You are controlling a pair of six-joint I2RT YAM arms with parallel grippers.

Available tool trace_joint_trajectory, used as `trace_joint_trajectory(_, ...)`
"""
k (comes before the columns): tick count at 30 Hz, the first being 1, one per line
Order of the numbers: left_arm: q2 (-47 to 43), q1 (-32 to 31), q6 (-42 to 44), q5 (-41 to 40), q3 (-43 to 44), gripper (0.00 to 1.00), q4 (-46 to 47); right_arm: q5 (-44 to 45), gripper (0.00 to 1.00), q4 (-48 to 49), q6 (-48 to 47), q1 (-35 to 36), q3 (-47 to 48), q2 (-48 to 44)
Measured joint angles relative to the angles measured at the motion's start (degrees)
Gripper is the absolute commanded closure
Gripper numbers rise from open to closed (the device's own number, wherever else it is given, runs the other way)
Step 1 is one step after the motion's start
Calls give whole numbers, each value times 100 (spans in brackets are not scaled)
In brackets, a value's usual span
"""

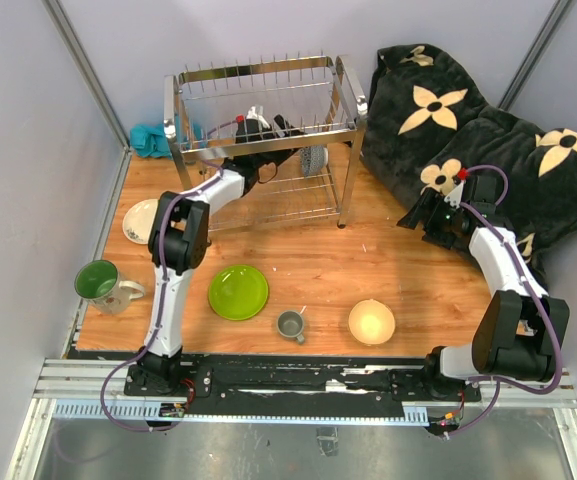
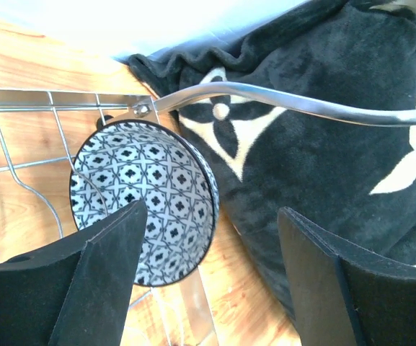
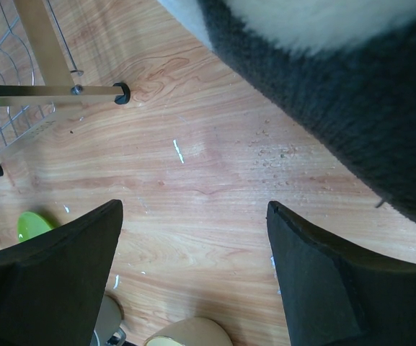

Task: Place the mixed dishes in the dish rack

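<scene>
- Left hand, fingers apart and empty, inside the dish rack's lower tier.
- Blue-patterned small bowl lies tipped there, beside one finger.
- Right hand, fingers apart, hovers over the bench.

1. Bright, even overhead light fills the top view; dishes cast only short, soft shadows on the desk.
2. Chrome tubes of the dish rack catch small glints, while the black blanket swallows detail.
3. Left wrist view: the wall burns out to white, the rack's bar bows with lens distortion, and the blue-patterned small bowl is sharp.
4. Right wrist view: wood grain is crisp; the nearby blanket blurs, its pale patch overexposed.
</scene>
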Motion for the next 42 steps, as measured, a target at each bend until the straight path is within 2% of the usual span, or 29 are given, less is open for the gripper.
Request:
trace_joint_trajectory(7,-772,7,195,33,-981,23,114,-4,18,4,-4,0,-15,-11)
trace_joint_trajectory(15,-1259,-57,531,496,-1871,26,155,-7,18,24,-20,0,-15,33)
trace_joint_trajectory(24,-1786,-570,710,1086,-2420,27,173,-24,18,74,-50,-2,-13,103)
trace_joint_trajectory(30,-2452,-802,754,1268,-3174,30,133,-98,18,114,-57,-2,-13,120)
trace_joint_trajectory(36,-3235,-1060,1036,1147,-3692,32,-350,-142,18,151,-118,-2,-13,166)
trace_joint_trajectory(42,-4037,-1847,1692,706,-3987,32,-1202,-146,18,164,-179,-2,-15,208)
